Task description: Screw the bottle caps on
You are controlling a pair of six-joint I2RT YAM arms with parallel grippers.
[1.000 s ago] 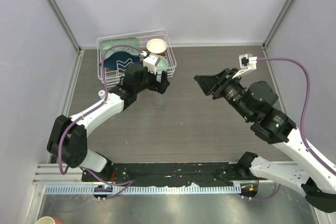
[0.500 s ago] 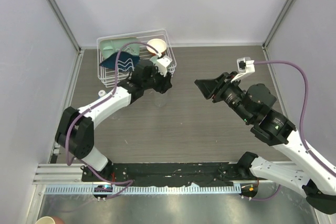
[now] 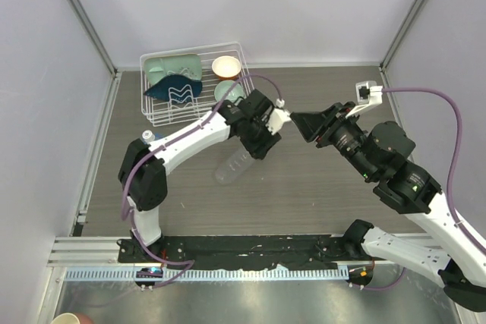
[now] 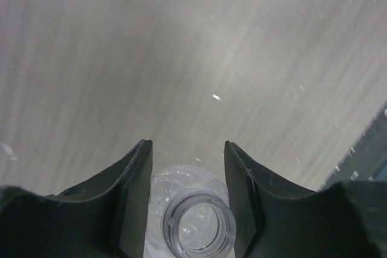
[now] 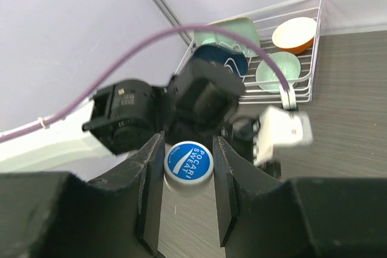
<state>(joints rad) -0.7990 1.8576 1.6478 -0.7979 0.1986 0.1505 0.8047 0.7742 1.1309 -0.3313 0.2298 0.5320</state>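
A plain clear bottle hangs tilted over the middle of the table, with my left gripper shut on its shoulder. In the left wrist view its open neck sits between the dark fingers, and no cap is on it. My right gripper faces the left one from the right. It is shut on a bottle cap with white sides and a blue printed top. A second small bottle with some blue on it stands near the left wall.
A white wire rack at the back left holds a pale green bowl, a cream bowl, a green tray and a dark blue item. Walls close in the left, back and right sides.
My left arm has swung from beside the rack to the table's middle, closing on the clear bottle and carrying it along. The right gripper, still holding the cap, has shifted slightly.
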